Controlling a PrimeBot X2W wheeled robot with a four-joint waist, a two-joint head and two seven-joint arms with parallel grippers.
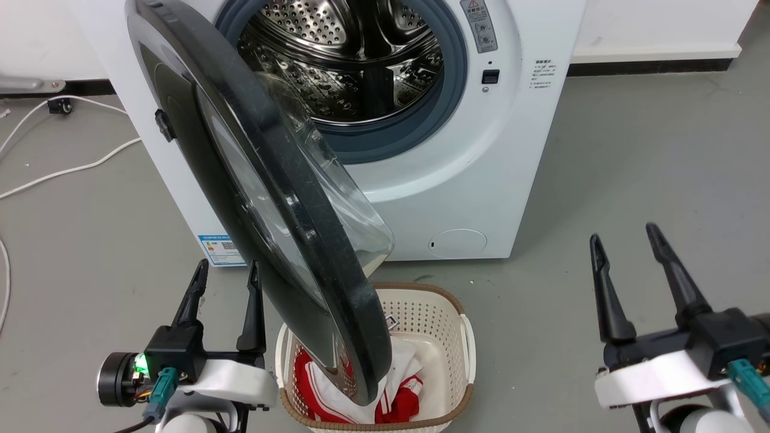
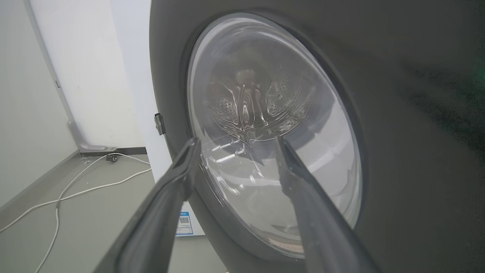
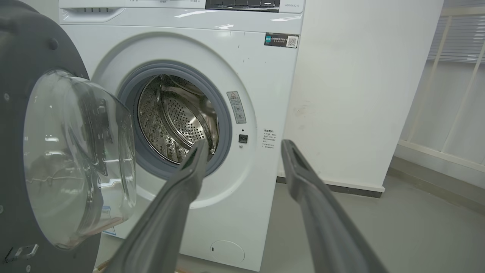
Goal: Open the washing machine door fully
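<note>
1. The left gripper [image 1: 228, 264], fingers wide and empty, is the nearer one, just beside the outer face of the washing machine door [image 1: 264, 180].
2. The right gripper [image 1: 622, 233], also wide, is well apart on the glass-bowl side.
3. The door stands half-swung, hinged at the left of the washing machine [image 1: 481, 180], and likely must swing further left.

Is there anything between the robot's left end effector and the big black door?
Nothing visible. The left end effector is open and points straight at the outer side of the door, with only air between them. The basket sits lower, beneath the door's bottom edge, off that line.
</note>
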